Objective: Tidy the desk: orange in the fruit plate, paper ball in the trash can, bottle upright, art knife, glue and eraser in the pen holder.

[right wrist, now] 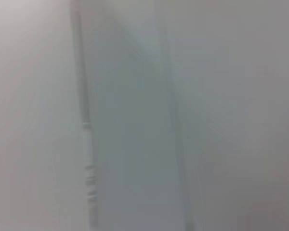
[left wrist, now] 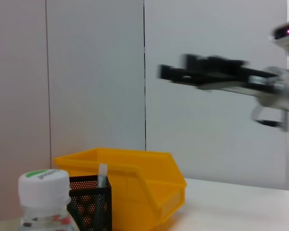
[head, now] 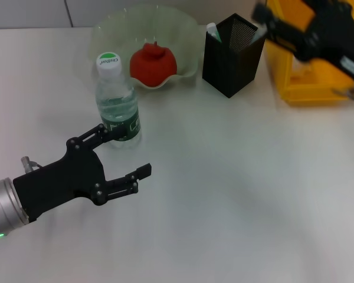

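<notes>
Bottle [head: 117,100] standing upright on bench [head: 236,194], long axis vertical. Left gripper [head: 127,154] sitting just beside bottle, fingers spread, gripping nothing. Right gripper [head: 270,25] hovering above bench, finger state unclear.

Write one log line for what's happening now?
bottle upright | orange in plate | left gripper open | right gripper above bench

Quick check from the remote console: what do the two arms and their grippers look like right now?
The left gripper is matte black with slim linkage fingers and visible pivot screws, mounted on a silver cylindrical wrist with a green light. The right gripper is the same black build, blurred here; the left wrist view shows its silver wrist, a blue light and a looped cable.
</notes>
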### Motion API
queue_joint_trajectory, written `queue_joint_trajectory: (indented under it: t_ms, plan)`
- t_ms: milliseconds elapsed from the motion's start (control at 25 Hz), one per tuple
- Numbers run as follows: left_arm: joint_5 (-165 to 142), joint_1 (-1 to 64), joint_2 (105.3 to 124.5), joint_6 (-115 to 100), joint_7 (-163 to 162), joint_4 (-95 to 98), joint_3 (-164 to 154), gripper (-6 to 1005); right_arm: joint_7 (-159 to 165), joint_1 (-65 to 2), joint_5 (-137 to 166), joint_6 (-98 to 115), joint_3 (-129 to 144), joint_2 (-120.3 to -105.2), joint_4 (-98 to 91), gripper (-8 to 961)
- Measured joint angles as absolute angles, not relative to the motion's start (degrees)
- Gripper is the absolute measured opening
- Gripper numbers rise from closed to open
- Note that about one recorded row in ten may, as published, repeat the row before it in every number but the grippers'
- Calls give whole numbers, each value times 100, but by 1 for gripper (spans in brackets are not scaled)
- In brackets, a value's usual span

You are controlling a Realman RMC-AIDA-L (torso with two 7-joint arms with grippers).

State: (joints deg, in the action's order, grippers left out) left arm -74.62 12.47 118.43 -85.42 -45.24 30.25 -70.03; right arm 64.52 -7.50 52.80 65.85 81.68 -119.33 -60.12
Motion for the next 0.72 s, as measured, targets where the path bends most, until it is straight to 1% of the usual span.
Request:
queue_joint_trajectory:
  t_ms: [120, 200, 400, 520, 720]
  plan:
    - [-7479, 1266, 11827, -8550, -4566, 3026, -6997, 860, 6500, -413, 5862, 7534, 7865, -11929, -5958, 732]
    - [-7485, 1269, 11819, -8552, -4575, 3026, -6996, 860, 6501, -305, 6367, 8061, 7571, -11929, -5753, 806]
    - [-7500, 1255, 11779, -8645, -4584, 3013, -7000, 860, 6192, -347, 7657, 9115, 6889, -11921, -4913, 833]
    - [-7560, 1269, 11783, -8681, -4587, 2991, -7048, 860, 6050, -449, 8042, 9169, 6738, -11919, -4600, 833]
    - [-7736, 1302, 11840, -8671, -4600, 2962, -7019, 860, 5953, -629, 8183, 9011, 6720, -11922, -4320, 833]
